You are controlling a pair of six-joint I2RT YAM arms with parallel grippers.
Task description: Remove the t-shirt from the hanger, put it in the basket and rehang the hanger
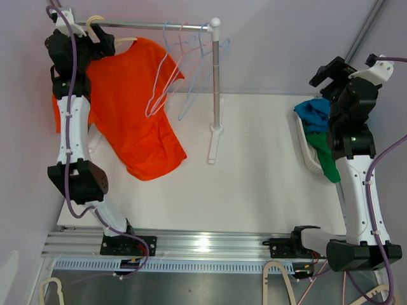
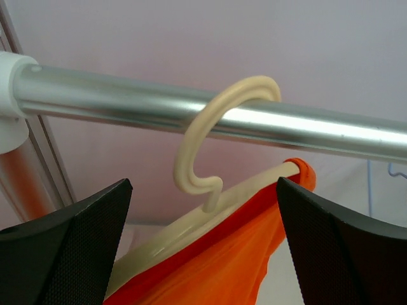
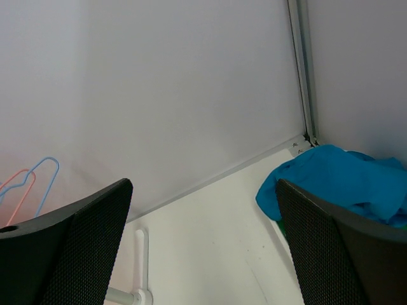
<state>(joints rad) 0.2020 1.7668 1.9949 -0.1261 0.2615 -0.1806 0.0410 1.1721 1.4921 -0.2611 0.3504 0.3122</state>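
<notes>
An orange t-shirt (image 1: 137, 108) hangs on a cream hanger (image 1: 102, 32) hooked over the silver rail (image 1: 152, 26) at the rack's left end. In the left wrist view the hanger's hook (image 2: 213, 136) loops over the rail (image 2: 127, 105), and the shirt's collar (image 2: 248, 235) lies along the hanger's arm. My left gripper (image 2: 203, 254) is open, its fingers either side of the hanger neck, not touching it. In the top view it (image 1: 86, 35) is at the rail's left end. My right gripper (image 3: 203, 254) is open and empty, raised over the table at the right (image 1: 334, 73).
Several empty wire hangers (image 1: 184, 57) hang on the rail to the right of the shirt. The rack's upright pole (image 1: 217, 82) stands mid-table on a white foot. A white basket (image 1: 308, 149) with blue (image 1: 315, 114) and green clothes sits at the right edge.
</notes>
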